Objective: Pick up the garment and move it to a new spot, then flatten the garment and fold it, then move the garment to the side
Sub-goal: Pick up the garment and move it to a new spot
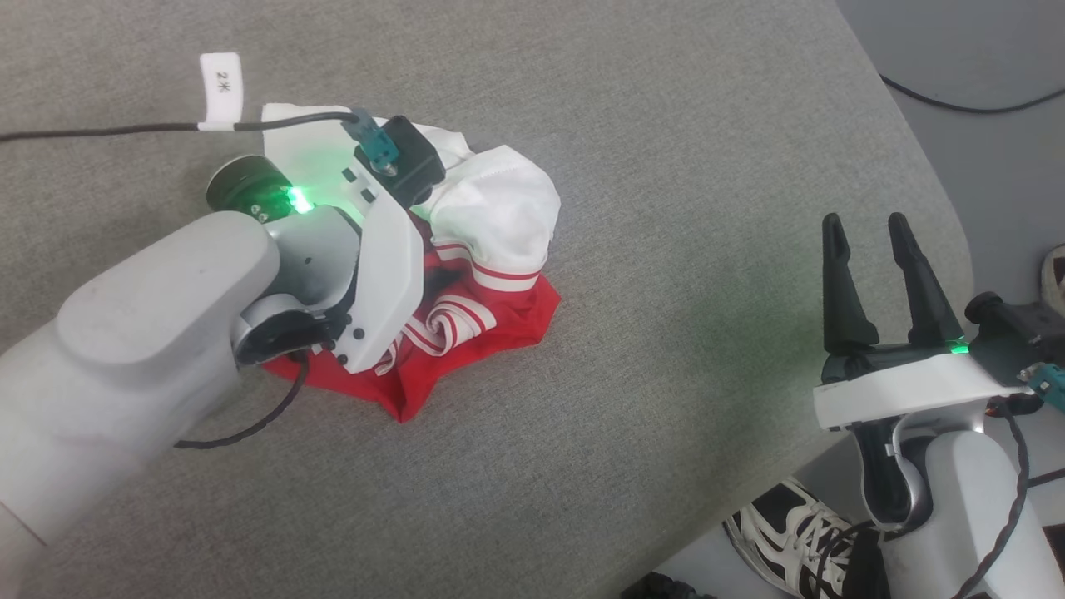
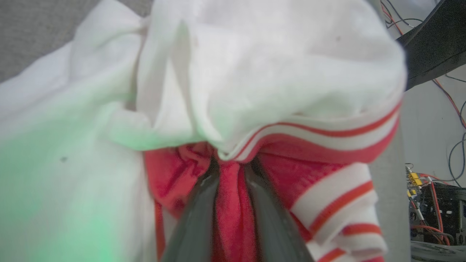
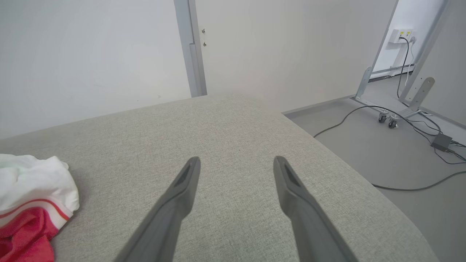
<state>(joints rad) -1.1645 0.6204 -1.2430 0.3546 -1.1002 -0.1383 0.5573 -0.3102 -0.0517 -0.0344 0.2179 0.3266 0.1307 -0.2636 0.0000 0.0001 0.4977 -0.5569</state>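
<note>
The garment point(image 1: 491, 208) lies bunched in a heap on the grey cushioned surface, white fabric on top, red below, with striped trim showing. My left wrist point(image 1: 383, 249) points down into the heap and hides its fingers there. Seen from the left wrist, my left gripper point(image 2: 229, 171) is opening on a fold of the red cloth of the garment point(image 2: 255, 72), which stands between the two dark fingers. My right gripper point(image 1: 865, 223) hovers open and empty near the surface's right edge, well clear of the heap. In the right wrist view it point(image 3: 236, 160) points across bare fabric, with the garment point(image 3: 32, 189) at lower left.
The grey cushioned surface point(image 1: 666, 166) curves off at the right to the floor. A person's black-and-white shoe point(image 1: 782, 532) stands by that edge. A black cable with a white tag point(image 1: 220, 83) trails from my left wrist. Cables point(image 3: 400, 123) and a wheeled frame lie on the floor beyond.
</note>
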